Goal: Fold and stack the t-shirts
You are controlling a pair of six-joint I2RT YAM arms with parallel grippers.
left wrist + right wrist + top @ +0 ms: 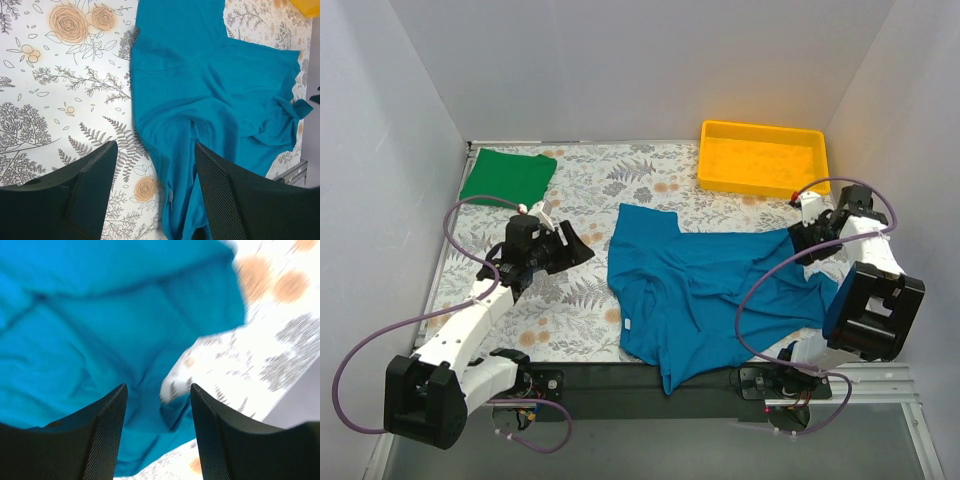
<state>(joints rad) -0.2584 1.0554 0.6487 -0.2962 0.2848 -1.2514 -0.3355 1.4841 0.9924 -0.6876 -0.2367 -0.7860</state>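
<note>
Left pincer (156,148) apart, right pincer (158,390) apart, blurred, teal t-shirt (700,280) hem overhanging table (580,190) edge

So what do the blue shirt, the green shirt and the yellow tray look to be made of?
The blue shirt looks like soft, matte knit cloth, probably cotton: it lies limp in loose wrinkles and creases. The green shirt has the same dull cloth look and lies folded flat. The yellow tray looks like rigid moulded plastic, with smooth upright walls, rounded corners and a faint sheen.
</note>
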